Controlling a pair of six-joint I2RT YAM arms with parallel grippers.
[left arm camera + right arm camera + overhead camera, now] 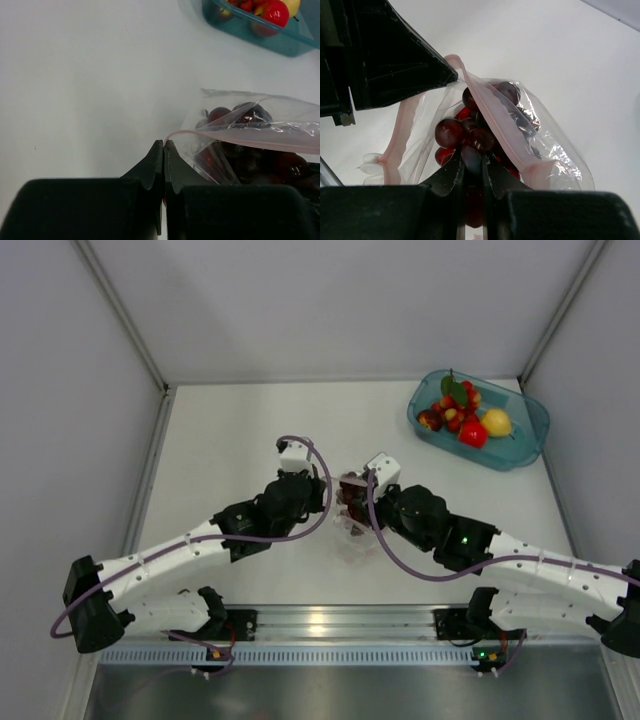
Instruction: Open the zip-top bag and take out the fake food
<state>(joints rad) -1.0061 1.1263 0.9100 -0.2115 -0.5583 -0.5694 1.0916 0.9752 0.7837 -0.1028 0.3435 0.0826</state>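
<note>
while one bag (545,150) is held, one tub (522,447)

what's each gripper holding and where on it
Left gripper pinches the zip-top bag's pink zip strip; right gripper pinches the grapes in the bag's open mouth, exact spot unclear.

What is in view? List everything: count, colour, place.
zip-top bag: one, clear, pink zip strip, table centre between grippers
grapes: one bunch, dark purple, in the bag
tub: one, teal, far right corner
apple: one, red, in tub
lemon: one, yellow, in tub
berries: several, red with green leaves, in tub
table: one, white, under everything
left gripper: one, black, shut on the bag's zip strip
right gripper: one, black, shut on the grapes
</note>
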